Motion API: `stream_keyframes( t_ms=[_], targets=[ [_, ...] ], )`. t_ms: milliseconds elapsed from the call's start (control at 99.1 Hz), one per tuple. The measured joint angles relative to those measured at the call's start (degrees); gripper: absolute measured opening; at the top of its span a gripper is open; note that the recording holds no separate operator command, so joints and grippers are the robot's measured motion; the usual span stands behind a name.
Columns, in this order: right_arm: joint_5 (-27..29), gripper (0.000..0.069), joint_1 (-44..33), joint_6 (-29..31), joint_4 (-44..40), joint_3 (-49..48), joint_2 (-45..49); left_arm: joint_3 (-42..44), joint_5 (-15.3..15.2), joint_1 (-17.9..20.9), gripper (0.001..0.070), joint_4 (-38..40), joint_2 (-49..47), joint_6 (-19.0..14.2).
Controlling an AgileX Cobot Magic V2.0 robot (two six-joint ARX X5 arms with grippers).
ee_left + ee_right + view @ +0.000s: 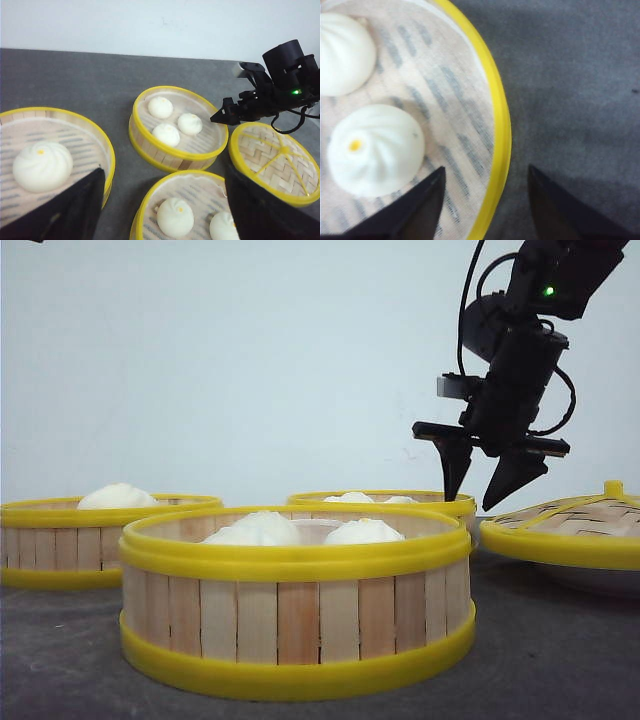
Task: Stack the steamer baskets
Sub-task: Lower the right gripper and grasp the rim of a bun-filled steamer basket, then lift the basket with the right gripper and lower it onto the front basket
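**Operator:** Right gripper (pixel 484 483) status?

**Technician:** Jaws spread apart, nothing between them. It hangs above the far steamer basket (pixel 400 501), fingertips pointing down, just over the rim on the right side. In the right wrist view, the yellow rim of that basket (pixel 502 145) runs between the two black fingers (pixel 415 210); one finger is over the basket floor, the other over the bare dark table (pixel 575 90). No contact is visible.

**Operator:** Left gripper?

**Technician:** Left gripper (pixel 160 210) is likewise released. Only its two dark fingers show at the edge of the left wrist view, well apart, holding nothing. It is raised above the table.

**Operator:** Basket positions, front view?

**Technician:** Near steamer basket (pixel 300 610) sits at the centre foreground, holding white buns (pixel 365 532). Left steamer basket (pixel 60 540) lies at about 10 o'clock from it, holding one large bun (pixel 118 497). The far steamer basket lies at about 1 o'clock from the near one, behind it, holding three small buns (pixel 167 134). All three rest separately on the table; none is stacked.

**Operator:** Other items?

**Technician:** Woven lid (pixel 580 525) with yellow rim and knob lies at 3 o'clock from the near basket, just beside the far basket. It appears to rest on a white plate (pixel 600 580)
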Motion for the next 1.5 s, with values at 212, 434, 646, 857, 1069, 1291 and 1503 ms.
stream_keyframes(
  t_ms=[212,434,646,857,1069,1291,1503],
  targets=[
    [0.0,0.0146,-0.1,1.2,0.3,0.0,0.9,0.0,0.0,-0.2,0.0464,-1.6,0.0,0.0],
    [0.1,0.0043,0.0,2.7,0.9,0.1,0.9,0.0,0.0,-0.2,0.0464,-2.7,0.0,0.0],
    [0.5,0.0035,0.0,4.4,2.9,0.1,0.9,0.0,0.0,-0.2,0.0464,-3.8,0.0,0.0],
    [0.6,0.0035,0.0,7.2,3.2,2.1,1.3,0.0,0.0,-0.2,0.0464,-4.3,0.0,0.2],
    [0.5,0.0035,0.0,7.6,-3.3,10.4,0.9,0.0,0.0,-0.2,0.0464,-5.7,-0.8,1.2],
    [-1.1,0.0035,0.0,4.0,-11.1,17.6,-6.2,0.0,0.0,-0.2,0.0464,-5.9,-3.1,1.8],
    [-6.0,0.0035,1.4,0.8,-15.9,19.3,-17.9,0.0,0.0,-0.2,0.0464,-7.1,-5.6,2.2]
  ],
)
